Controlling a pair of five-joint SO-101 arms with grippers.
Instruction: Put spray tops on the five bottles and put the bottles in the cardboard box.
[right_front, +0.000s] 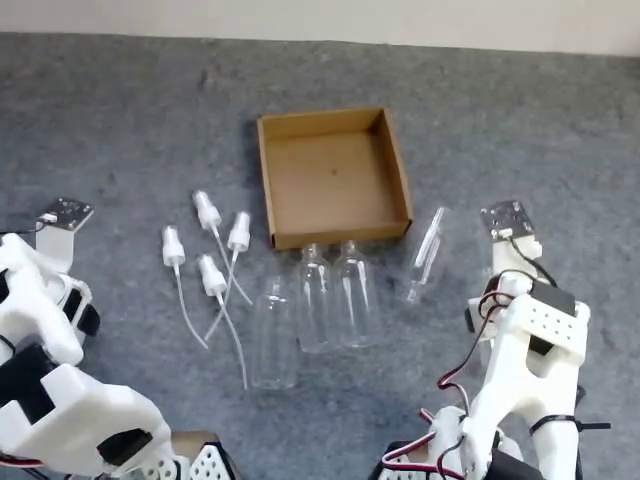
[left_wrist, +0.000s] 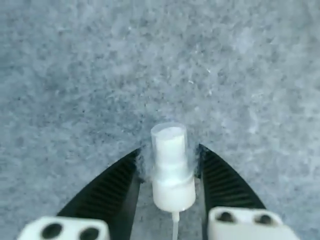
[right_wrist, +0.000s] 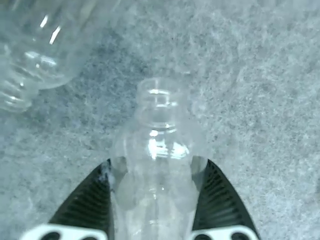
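The grey, felt-like mat (right_front: 120, 120) covers almost everything in front of me, its nap mottled light and dark. Along the far edge a pale strip of wall (right_front: 400, 18) meets it.

The cardboard box (right_front: 338, 236) sits open near the middle of the mat, its brown floor bare. The left arm (right_front: 60, 420) and the right arm (right_front: 530, 380), both white, stand at the near corners.

Just in front of the box lie three clear bottles (right_front: 314, 300) side by side, necks toward the box. A fourth bottle (right_front: 428, 252) lies slanted off the box's right corner.

The right gripper (right_wrist: 157, 164) has its black fingers pressed against both sides of a held bottle (right_wrist: 157, 145), uncapped, neck pointing away from the wrist. Another clear bottle's body (right_wrist: 30, 45) lies close beside it on the mat.

Left of the box, four loose spray tops (right_front: 239, 232) are scattered with their thin tubes crossing.

The left gripper (left_wrist: 168, 150) has a white spray top (left_wrist: 172, 170) between its part-open black fingers, cap end away from the wrist, over bare mat.
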